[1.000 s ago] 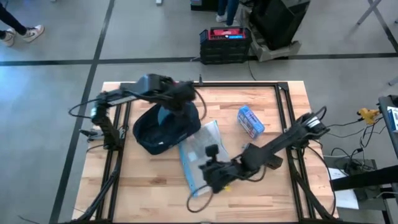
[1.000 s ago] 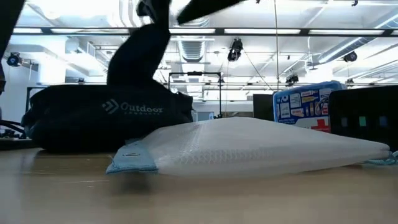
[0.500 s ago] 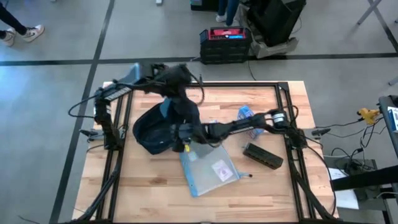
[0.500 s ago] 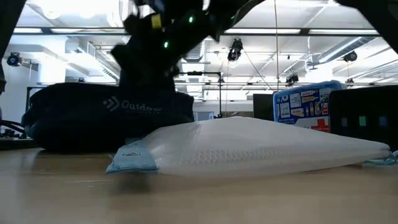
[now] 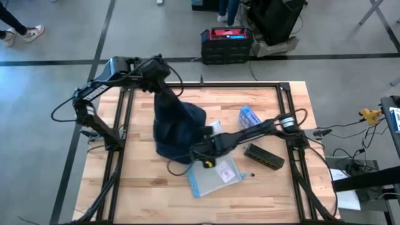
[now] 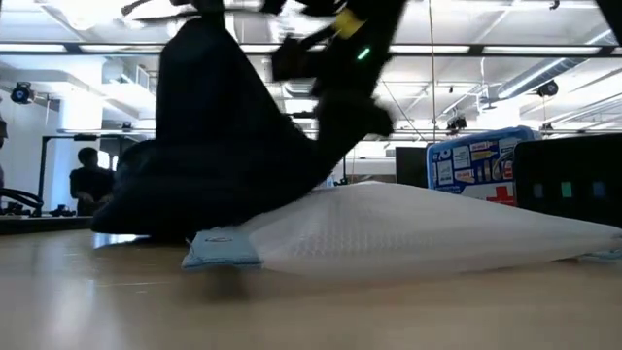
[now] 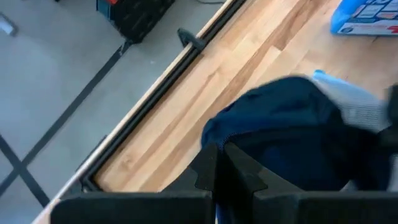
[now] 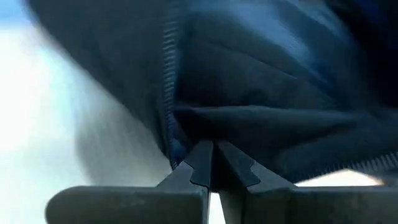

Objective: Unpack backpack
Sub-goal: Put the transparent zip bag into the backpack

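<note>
R tool [image 5: 195,152] clamped shut on backpack [image 5: 177,128] low edge, ctr of counter [image 5: 144,187]; L tool [image 5: 164,94] at 11 o'clock pinches its top, fabric hangs tall. Since a sec ago: bag lifted from flat, R arm swung across. 1 backpack, 1 zip bag [image 5: 215,175], 1 blue box [image 5: 249,116], 1 black case [image 5: 265,156].

we can't see inside the backpack [image 5: 177,127]. it hides part of the clear bag [image 5: 215,175]. the black box [image 6: 573,185] is cut off.
</note>
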Available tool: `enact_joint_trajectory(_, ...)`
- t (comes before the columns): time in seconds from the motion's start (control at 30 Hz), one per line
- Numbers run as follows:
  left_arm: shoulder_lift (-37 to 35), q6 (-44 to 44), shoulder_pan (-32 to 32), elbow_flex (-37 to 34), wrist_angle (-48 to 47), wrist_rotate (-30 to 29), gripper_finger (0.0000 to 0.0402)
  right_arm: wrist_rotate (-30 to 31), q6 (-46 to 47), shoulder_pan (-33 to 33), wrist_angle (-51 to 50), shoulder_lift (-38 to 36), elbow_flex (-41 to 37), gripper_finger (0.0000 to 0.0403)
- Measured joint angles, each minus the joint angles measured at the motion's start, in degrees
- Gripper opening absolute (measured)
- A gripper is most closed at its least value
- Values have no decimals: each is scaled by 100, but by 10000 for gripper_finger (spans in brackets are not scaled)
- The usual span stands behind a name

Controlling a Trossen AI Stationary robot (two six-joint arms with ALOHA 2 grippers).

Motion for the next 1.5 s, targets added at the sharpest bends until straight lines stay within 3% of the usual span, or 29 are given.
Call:
enact_joint_trajectory(0.2, -320, -201, -20, -840, -8, 332, 0, 493, 398, 65, -187, -1470, -1109, 0)
enact_joint_trajectory(0.3, -424, -155, 5, -956, -5, 368, 0, 484, 445, 61, 182, -2108, -1661, 0)
enact_joint_trajectory(0.5, -576, -269, 329, -744, -6, -660, 0, -639, 920, 67, 860, -2708, -2351, 3)
enact_joint_trajectory(0.7, -692, -336, 498, -646, -6, -982, 0, -1337, 1281, 209, 1424, -2462, -2820, 74)
enact_joint_trajectory(0.97, -738, -437, 498, -648, -4, -977, 0, -1386, 1357, 69, 1689, -1782, -2763, 252)
enact_joint_trajectory(1.2, -756, -432, 496, -650, -4, -975, 0, -2274, 1919, -223, 2143, -1295, -2818, 384)
enact_joint_trajectory(1.33, -760, -395, 496, -675, -1, -975, 0, -2304, 2147, -236, 2469, -893, -2803, 391)
enact_joint_trajectory(1.5, -760, -393, 496, -745, -1, -973, 0, -2301, 2244, -236, 2529, -473, -2742, 338)
